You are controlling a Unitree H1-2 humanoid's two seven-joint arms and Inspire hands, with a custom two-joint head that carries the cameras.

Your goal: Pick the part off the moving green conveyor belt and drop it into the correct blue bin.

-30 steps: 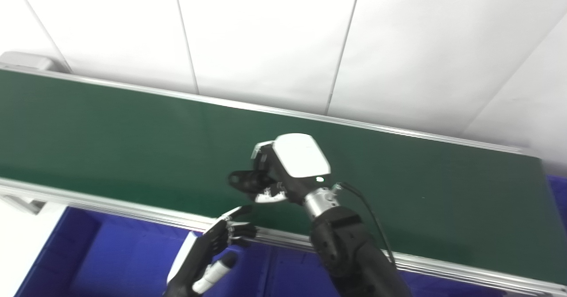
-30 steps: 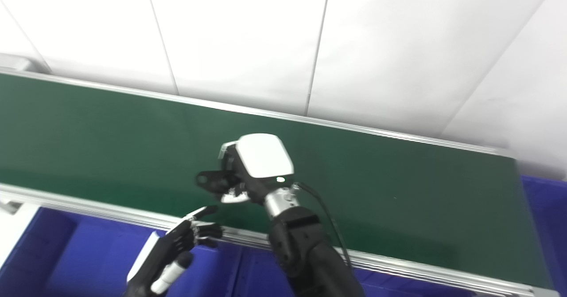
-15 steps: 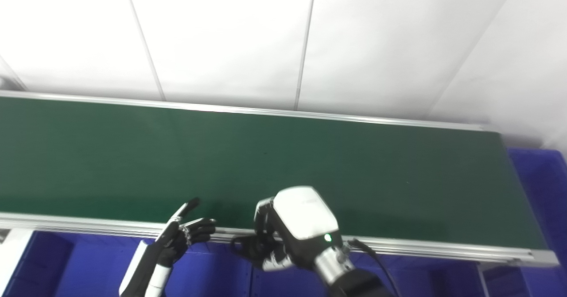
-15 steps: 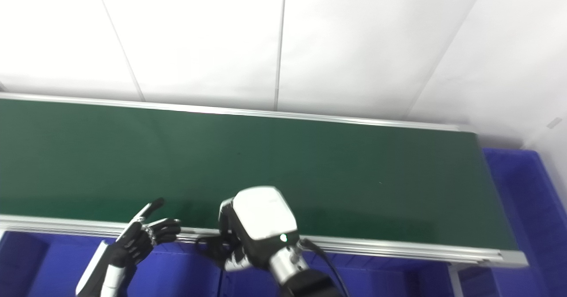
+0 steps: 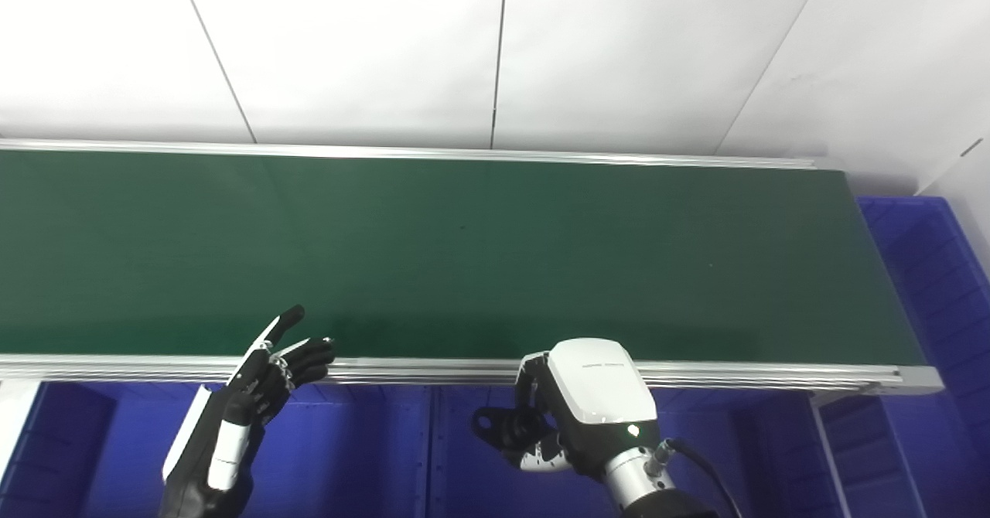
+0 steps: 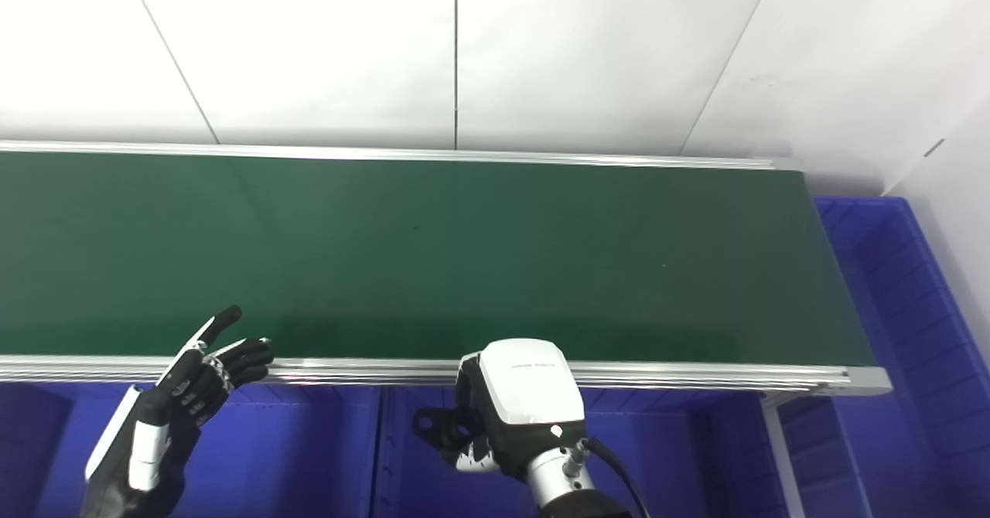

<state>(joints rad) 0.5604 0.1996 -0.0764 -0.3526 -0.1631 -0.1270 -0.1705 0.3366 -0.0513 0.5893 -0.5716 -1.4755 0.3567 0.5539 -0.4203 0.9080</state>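
Observation:
The green conveyor belt (image 5: pixel 464 247) runs across the view with no part lying on it. My right hand (image 5: pixel 576 410) hovers in front of the belt's near rail, above the blue bins (image 5: pixel 363 456). It is shut on a small black part (image 5: pixel 495 429) with a ring-shaped end that sticks out to the left of the fingers. My left hand (image 5: pixel 267 375) is open, fingers spread and pointing up, at the near rail further left; it holds nothing.
A silver rail (image 5: pixel 735 375) edges the belt's front. A divider (image 5: pixel 431 456) separates the bins below, just left of the held part. Another blue bin (image 5: pixel 928 270) stands past the belt's right end. White wall panels rise behind.
The camera has swung, shifting the whole picture. My right hand, still holding the black part, has come back from over the belt across the front rail to above the bins. The left hand stays open.

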